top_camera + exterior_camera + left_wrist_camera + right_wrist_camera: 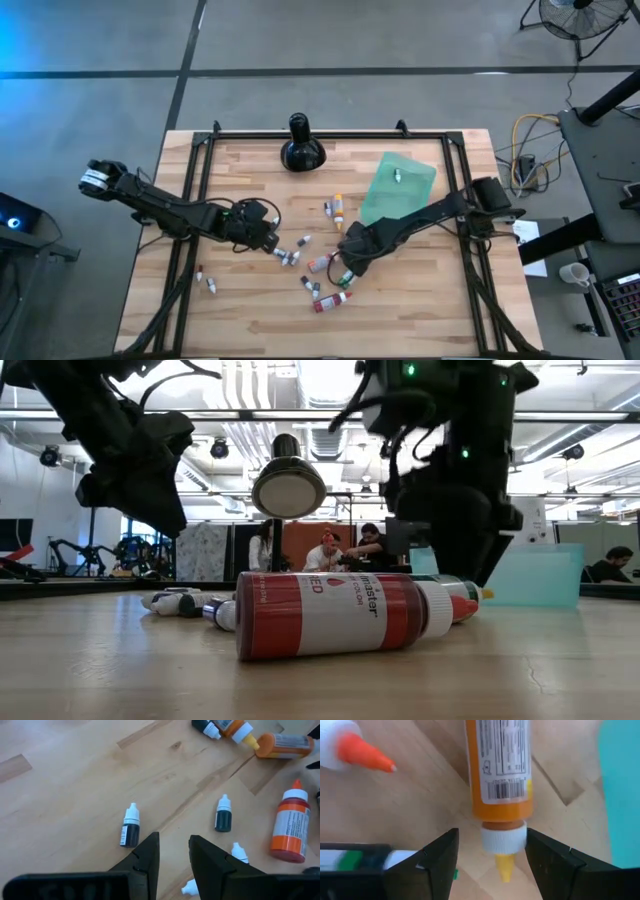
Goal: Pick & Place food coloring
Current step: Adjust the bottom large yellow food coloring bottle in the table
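Several small food coloring bottles lie on their sides on the wooden table (pixel 240 310), between my two grippers. My right gripper (pixel 492 851) is open, low over the table's middle (pixel 349 260). Its fingers stand on either side of the white cap (pixel 503 839) of an orange, yellow-tipped bottle (pixel 501 765). My left gripper (pixel 174 845) (pixel 272 242) is narrowly open and empty, just left of the bottles. Tiny dark vials with white caps (pixel 131 826) (pixel 223 815) lie ahead of it. A red bottle (pixel 340 615) lies nearest the table's near edge. My right gripper has the orange bottle's white cap (pixel 520 836) between its open fingers, which lie across the bottle. One finger (pixel 545 860) stands right beside the cap; I cannot tell whether it touches. The bottle lies flat on the table.
A teal sheet (pixel 395 190) lies at the far right with one tiny vial (pixel 398 176) on it. A black bulbous long-necked object (pixel 300 150) stands at the far edge. Two vials (pixel 205 280) lie apart at the near left. People sit in the room beyond the table (pixel 330 550).
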You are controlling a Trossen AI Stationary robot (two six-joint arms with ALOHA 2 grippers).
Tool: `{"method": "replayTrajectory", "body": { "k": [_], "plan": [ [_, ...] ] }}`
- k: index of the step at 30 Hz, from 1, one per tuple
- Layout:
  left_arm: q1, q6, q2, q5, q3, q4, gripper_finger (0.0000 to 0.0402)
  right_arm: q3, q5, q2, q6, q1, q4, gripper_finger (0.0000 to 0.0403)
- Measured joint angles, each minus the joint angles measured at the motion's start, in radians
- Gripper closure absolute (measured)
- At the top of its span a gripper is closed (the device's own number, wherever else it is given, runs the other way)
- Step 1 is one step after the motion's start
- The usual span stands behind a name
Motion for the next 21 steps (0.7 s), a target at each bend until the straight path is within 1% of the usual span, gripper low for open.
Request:
{"method": "replayTrajectory", "body": {
  "k": [2, 10, 12, 15, 19, 21],
  "plan": [
    [-0.003, 0.000, 0.000, -0.003, 0.000, 0.002, 0.0321, 0.002, 0.000, 0.012, -0.028, 0.000, 0.002, 0.0188],
    [-0.013, 0.000, 0.000, -0.003, 0.000, 0.000, 0.0321, 0.008, -0.022, 0.014, -0.021, -0.002, 0.007, 0.0189],
    [-0.013, 0.000, 0.000, -0.003, 0.000, 0.000, 0.0321, 0.008, -0.022, 0.014, -0.021, -0.002, 0.011, 0.0196],
    [-0.013, 0.000, 0.000, -0.003, -0.001, 0.000, 0.0321, 0.008, -0.030, 0.015, -0.022, -0.004, 0.016, 0.0222],
    [-0.013, -0.002, 0.000, -0.003, -0.004, 0.001, 0.0321, 0.009, -0.033, 0.014, -0.022, -0.003, 0.020, 0.0276],
    [-0.013, -0.012, 0.000, -0.003, -0.008, 0.002, 0.0321, 0.009, -0.033, 0.011, -0.023, -0.003, 0.019, 0.0297]
  ]
}}
